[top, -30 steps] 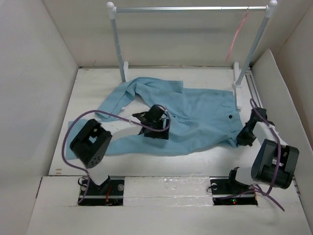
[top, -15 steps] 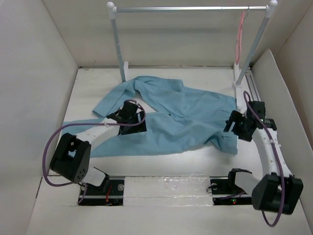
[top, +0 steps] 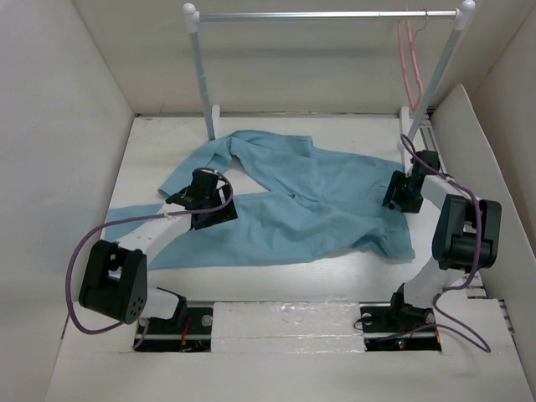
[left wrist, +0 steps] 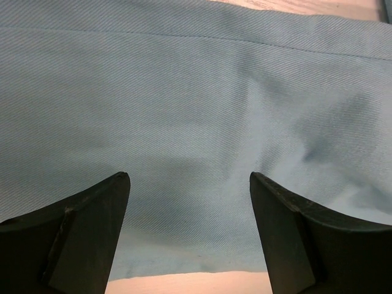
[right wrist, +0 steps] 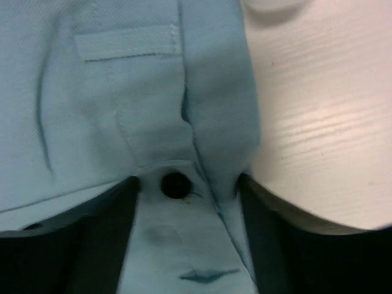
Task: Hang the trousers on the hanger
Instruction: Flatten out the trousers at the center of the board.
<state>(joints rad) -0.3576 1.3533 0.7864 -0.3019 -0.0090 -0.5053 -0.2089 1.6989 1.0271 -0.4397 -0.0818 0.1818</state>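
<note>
White walls box in a pale table (top: 151, 151), and at its far edge stands a silver rail (top: 327, 15) with the hanger (top: 410, 59) hooked on near its right end, well apart from anything I can reach at this moment. The trousers (top: 310, 201) lie spread flat across the middle of the table, waistband to the right and the two legs running off to the left.

By my reading, I am at the pick-up stage: the garment has to be gathered before it can go anywhere near the hanger, and nothing is lifted yet. The next move calls for both sets of fingers to close on cloth, firmly enough that the fabric does not slide out as it rises, and then for the trousers to be brought toward the far right corner.

My left gripper (top: 199, 191) sits low over a trouser leg on the left side. Its jaws are spread wide with smooth blue cloth between them, gripping nothing.

My right gripper (top: 400, 194) is down at the waistband on the right. Its fingers (right wrist: 104, 239) straddle the dark button (right wrist: 174, 184), touching the cloth on both sides. A ridge of fabric is pushed up against one finger, but the band between lies mostly flat, so I judge the jaws unclenched.
</note>
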